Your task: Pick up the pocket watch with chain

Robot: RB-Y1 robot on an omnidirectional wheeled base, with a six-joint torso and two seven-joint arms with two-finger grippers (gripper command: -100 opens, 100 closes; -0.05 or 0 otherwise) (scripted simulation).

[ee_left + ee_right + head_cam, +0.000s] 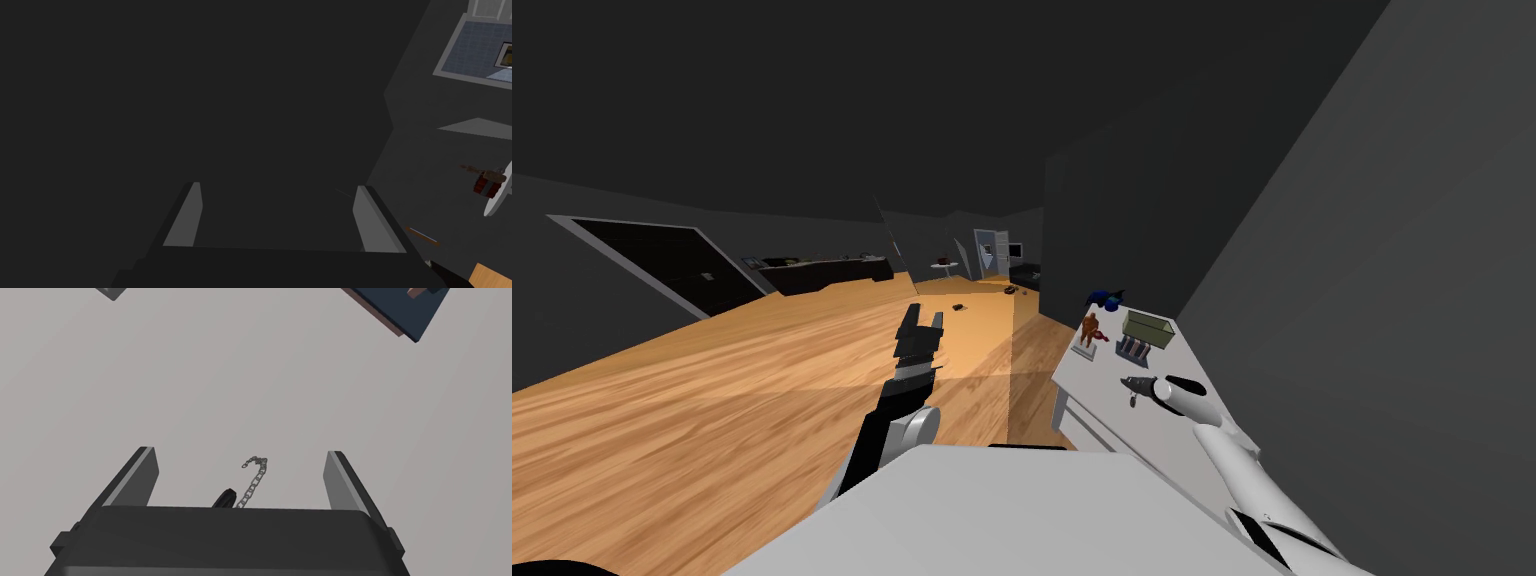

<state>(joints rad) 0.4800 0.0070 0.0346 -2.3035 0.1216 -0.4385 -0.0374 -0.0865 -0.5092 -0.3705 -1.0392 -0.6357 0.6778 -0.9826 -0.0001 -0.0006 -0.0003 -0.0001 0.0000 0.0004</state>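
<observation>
item: small dark round pocket watch [225, 498] with fine silver link chain [254, 480]; lies on the pale grey tabletop [250, 378], between the blade fingers of the right gripper [241, 453], close under its dark body; fingers spread wide, straddling watch and chain, nothing held; judged a line-up for the grasp, lowering and closing not yet done; left gripper [924, 315] over the wood-grain floor [712, 400], fingers wide, empty, judged idle; olive open box [1149, 330] and orange figurine [1090, 328] further along the table, close together
</observation>
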